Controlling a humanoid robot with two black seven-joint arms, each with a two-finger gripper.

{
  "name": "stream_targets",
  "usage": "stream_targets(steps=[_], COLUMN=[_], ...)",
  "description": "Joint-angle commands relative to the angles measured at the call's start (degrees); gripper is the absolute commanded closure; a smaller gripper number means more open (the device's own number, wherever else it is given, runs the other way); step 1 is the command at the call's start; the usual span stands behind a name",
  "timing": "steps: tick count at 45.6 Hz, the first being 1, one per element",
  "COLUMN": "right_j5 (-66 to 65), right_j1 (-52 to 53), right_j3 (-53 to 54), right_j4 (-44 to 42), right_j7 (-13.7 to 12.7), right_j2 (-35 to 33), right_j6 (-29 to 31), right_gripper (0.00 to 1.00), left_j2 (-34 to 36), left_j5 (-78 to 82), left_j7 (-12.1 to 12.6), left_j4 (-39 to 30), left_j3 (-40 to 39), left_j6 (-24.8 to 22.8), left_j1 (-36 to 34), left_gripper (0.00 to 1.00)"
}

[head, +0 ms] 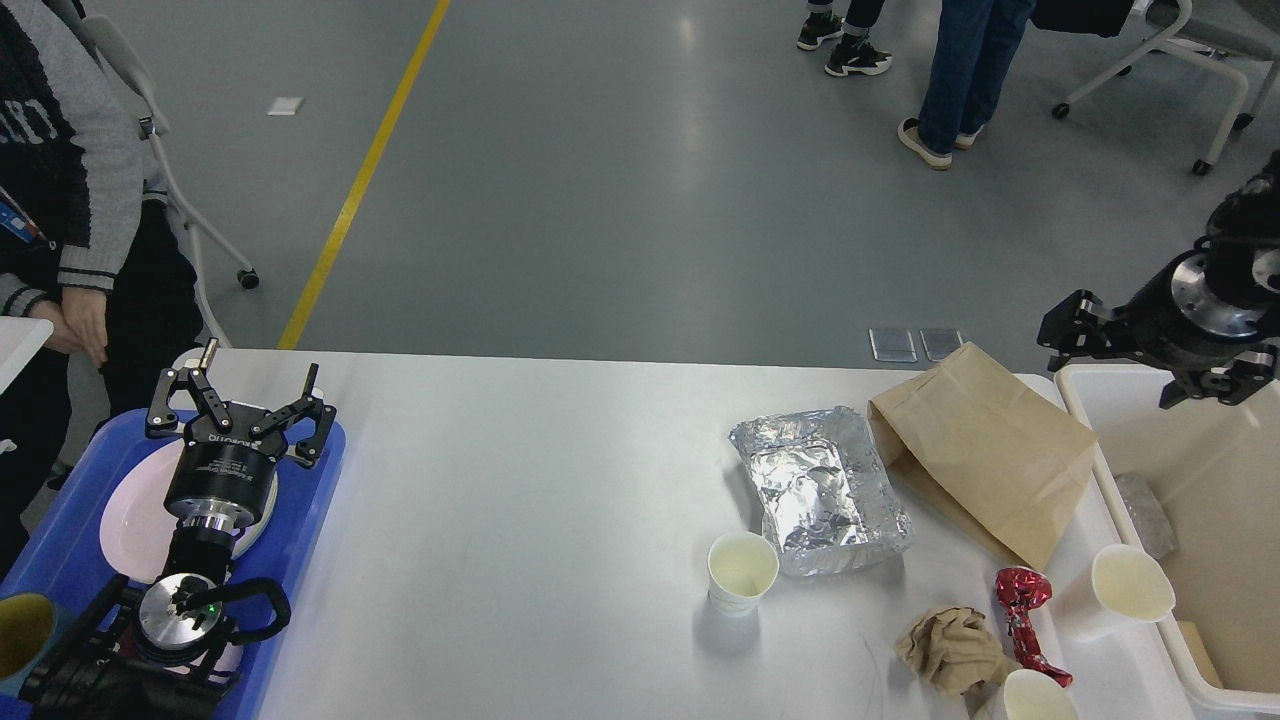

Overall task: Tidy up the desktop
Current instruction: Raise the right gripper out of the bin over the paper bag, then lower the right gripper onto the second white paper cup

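Observation:
The white desktop (520, 480) carries a crumpled foil tray (820, 490), a brown paper bag (985, 450), an upright paper cup (742, 570), a tipped paper cup (1120, 590), a third cup (1035, 695) at the front edge, a crumpled brown paper (950, 650) and a red foil wrapper (1022, 610). My left gripper (258, 365) is open and empty above the blue tray (310, 500). My right gripper (1145, 365) is raised above the far left corner of the cream bin (1100, 450), its fingers spread and empty.
A white plate (130, 510) lies in the blue tray, with a dark yellow cup (20, 635) at its near left. The bin holds a grey foil lump (1140, 510). A person (60, 200) stands at the left; others and chairs stand far behind.

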Motion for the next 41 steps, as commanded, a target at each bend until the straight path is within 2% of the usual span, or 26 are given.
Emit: stream_targets(steps=[1, 9, 16, 22, 41], right_j5=[0.0, 0.3, 0.1, 0.1, 0.2], right_j1=[9.8, 20.7, 29.7, 33.6, 31.5], right_j3=[0.3, 1.7, 4.6, 4.8, 5.0], right_j4=[5.7, 15.3, 25.7, 30.2, 30.4], right_j7=[0.0, 0.0, 0.0, -0.1, 0.0], right_j2=[3.0, 7.3, 6.7, 7.0, 7.4], right_j6=[8.2, 12.6, 14.6, 16.2, 15.1], right_gripper=[0.00, 0.00, 0.00, 0.00, 0.00], left_j2=[0.0, 0.0, 0.0, 0.0, 0.0], left_j5=[0.0, 0.0, 0.0, 0.0, 0.0], left_j7=[0.0, 0.0, 0.0, 0.0, 0.0], left_j4=[0.0, 0.0, 0.0, -0.1, -0.1], left_j3=[0.0, 0.0, 0.0, 0.0, 0.0], left_j6=[0.0, 0.0, 0.0, 0.1, 0.0], left_j1=[0.0, 0.0, 0.0, 0.0, 0.0], left_gripper=[0.04, 0.04, 0.04, 0.04, 0.04])
